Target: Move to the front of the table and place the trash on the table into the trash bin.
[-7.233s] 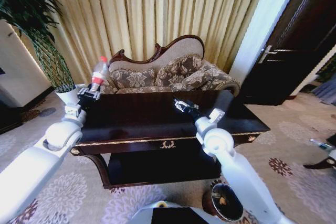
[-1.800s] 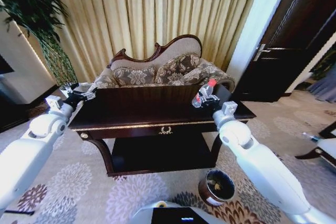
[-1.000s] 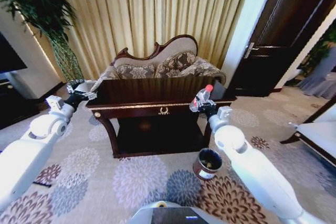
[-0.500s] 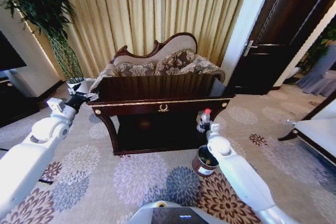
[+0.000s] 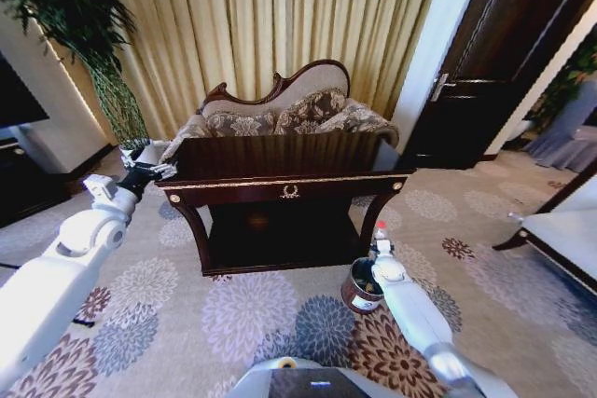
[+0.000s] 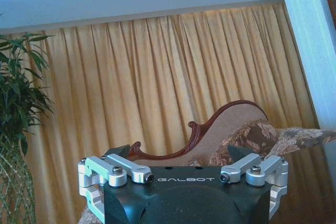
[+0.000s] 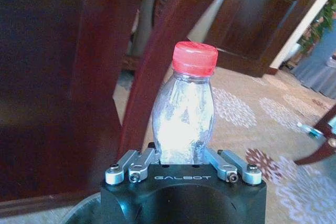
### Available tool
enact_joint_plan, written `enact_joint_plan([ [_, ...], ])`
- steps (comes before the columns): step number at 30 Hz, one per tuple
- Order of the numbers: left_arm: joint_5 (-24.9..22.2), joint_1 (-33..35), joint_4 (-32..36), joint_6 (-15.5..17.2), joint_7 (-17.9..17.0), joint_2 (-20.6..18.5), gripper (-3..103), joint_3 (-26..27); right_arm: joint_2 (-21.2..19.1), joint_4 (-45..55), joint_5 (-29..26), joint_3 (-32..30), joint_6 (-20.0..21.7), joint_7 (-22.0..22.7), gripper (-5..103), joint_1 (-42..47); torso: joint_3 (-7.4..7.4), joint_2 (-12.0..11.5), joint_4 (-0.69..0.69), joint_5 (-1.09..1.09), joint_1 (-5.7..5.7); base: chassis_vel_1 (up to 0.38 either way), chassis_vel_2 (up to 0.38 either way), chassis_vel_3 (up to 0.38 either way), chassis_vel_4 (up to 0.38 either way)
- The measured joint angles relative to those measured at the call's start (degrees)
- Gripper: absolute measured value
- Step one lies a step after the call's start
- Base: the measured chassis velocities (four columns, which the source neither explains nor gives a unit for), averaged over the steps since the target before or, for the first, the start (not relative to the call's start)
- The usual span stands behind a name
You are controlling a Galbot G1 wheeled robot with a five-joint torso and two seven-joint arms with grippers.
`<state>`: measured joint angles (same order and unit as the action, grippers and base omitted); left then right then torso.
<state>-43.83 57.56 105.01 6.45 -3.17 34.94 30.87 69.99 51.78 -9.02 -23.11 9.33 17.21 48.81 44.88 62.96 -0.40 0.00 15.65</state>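
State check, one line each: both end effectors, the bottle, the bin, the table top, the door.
Right end effector: shut on the clear plastic bottle, low beside the table's front right leg, above the bin.
Clear plastic bottle with red cap: upright, capped, held.
Round dark brown trash bin: upright on the carpet, open top.
Left end effector: raised at the table's left end.
Dark glossy wooden table: drawer shut.
Dark wooden door: closed.

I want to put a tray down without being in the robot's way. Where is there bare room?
The large dark glossy wooden table has its top bare from edge to edge. It is crowded by the table's right leg: the right gripper holds the clear red-capped bottle above the small dark brown bin.
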Motion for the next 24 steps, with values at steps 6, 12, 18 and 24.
enact_joint_plan([
  [6, 0.0, -0.3, 0.0, 0.1, 0.0, -0.1, 100, -0.7, -0.4, -0.2, 0.1, -0.8, -0.7, 0.2, 41, 0.7, 0.0, 0.0, -0.01, 0.0, 0.0, 0.0, 0.0, 0.0, 0.0],
  [12, 0.0, -0.8, 0.1, 0.2, 0.1, 0.0, 100, -1.1, -0.4, 2.1, -0.5, -0.6, -0.6, 0.3, 63, 1.2, 0.0, 0.0, 0.0, -0.01, 0.0, 0.0, 0.0, 0.0, 0.0],
  [18, 0.0, -0.5, 0.0, 0.2, 0.1, -0.2, 100, -0.8, 0.1, 4.0, -0.6, 0.4, -0.3, 0.3, 90, 1.7, 0.0, 0.0, 0.0, -0.01, 0.0, 0.0, 0.0, 0.0, 0.0],
  [24, -0.1, 0.3, 0.4, 0.1, -0.1, -0.3, 100, -0.2, -0.2, 10.4, -1.8, 1.0, -0.2, 0.9, 99, 3.5, 0.0, 0.0, 0.0, 0.0, 0.0, 0.0, 0.0, 0.0, 0.0],
])
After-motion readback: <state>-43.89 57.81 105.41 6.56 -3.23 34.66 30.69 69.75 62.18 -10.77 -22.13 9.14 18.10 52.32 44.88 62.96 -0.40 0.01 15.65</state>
